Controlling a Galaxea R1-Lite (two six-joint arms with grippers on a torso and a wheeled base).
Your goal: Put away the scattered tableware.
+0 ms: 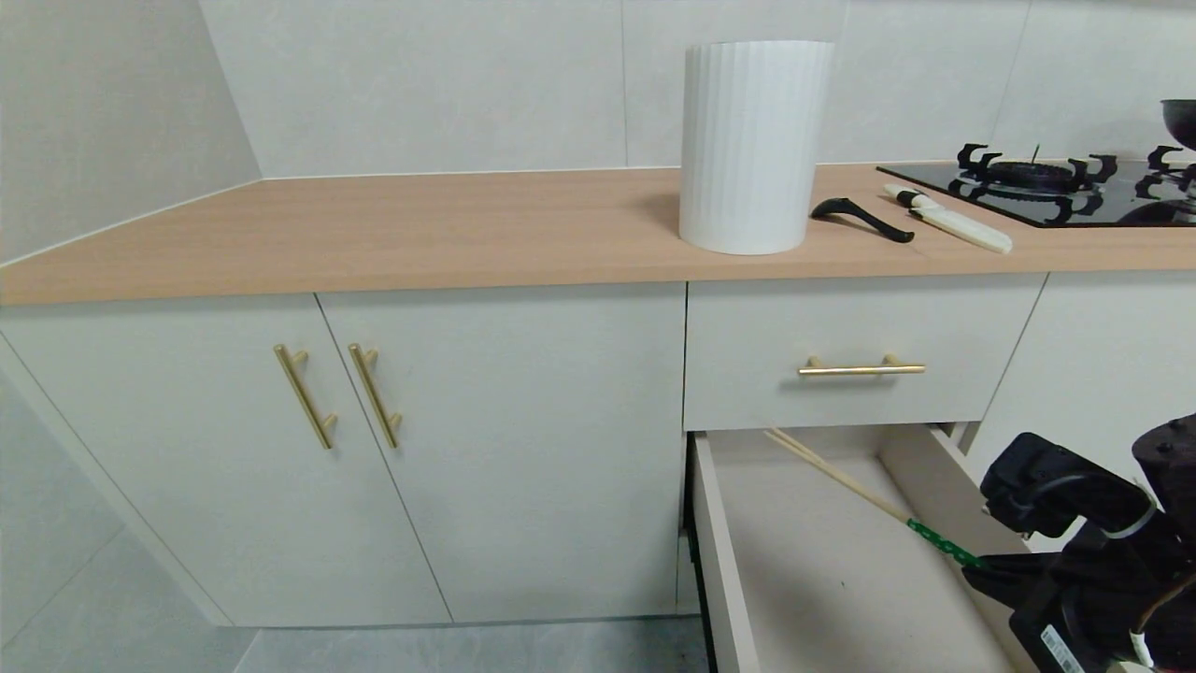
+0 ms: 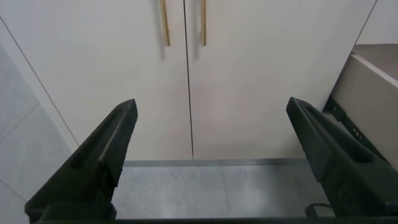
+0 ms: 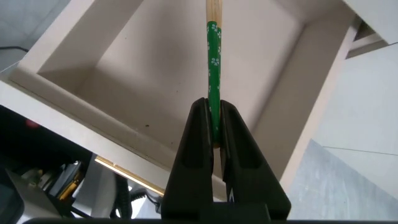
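Right claw (image 3: 216,134) pinching chopsticks (image 3: 213,62) over the open drawer (image 1: 719,542), 5 o'clock | left claw (image 2: 211,155) spread | knife (image 1: 948,220), black scoop (image 1: 860,217) on counter (image 1: 420,224), 1 o'clock | early going, I'd say

Green-ended wooden chopsticks (image 1: 869,495) slant over the open drawer (image 1: 719,551); a white knife (image 1: 948,220) lies on the counter (image 1: 420,229).

Right end effector (image 3: 214,109) pinched tight, left end effector (image 2: 211,112) agape.
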